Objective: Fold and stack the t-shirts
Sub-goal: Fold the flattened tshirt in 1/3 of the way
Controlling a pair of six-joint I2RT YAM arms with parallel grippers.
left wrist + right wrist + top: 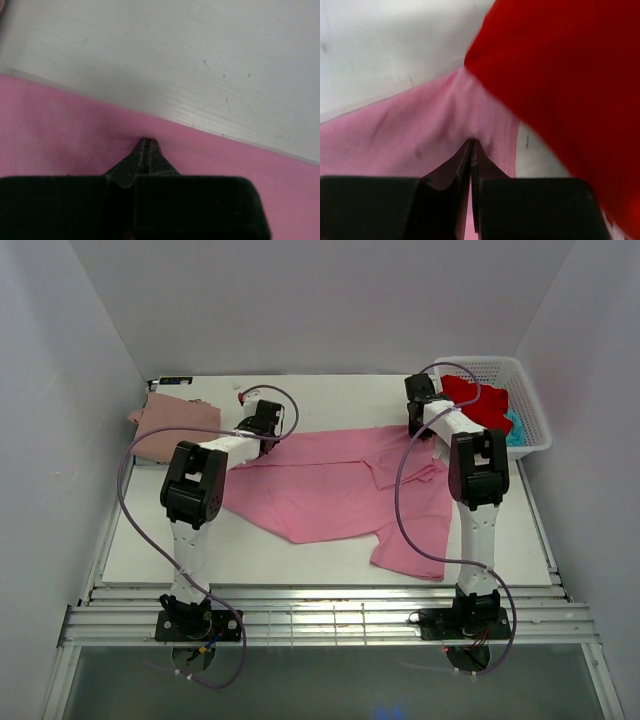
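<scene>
A bright pink t-shirt (340, 490) lies spread across the middle of the white table, one sleeve folded over at the right. My left gripper (263, 436) is at the shirt's far left edge. In the left wrist view its fingers (145, 141) are shut, with the pink cloth (60, 140) puckered at their tips. My right gripper (419, 426) is at the far right edge, shut (471, 142) on a pinch of pink cloth (395, 140). A red t-shirt (476, 400) hangs over the basket rim, close beside it (570, 90). A dusty rose t-shirt (175, 426) lies folded at the far left.
The white latticed basket (531, 405) stands at the back right and holds the red t-shirt and a teal one (514, 427). Grey walls close in on both sides and behind. Bare white tabletop (175, 60) lies beyond the pink shirt's far edge.
</scene>
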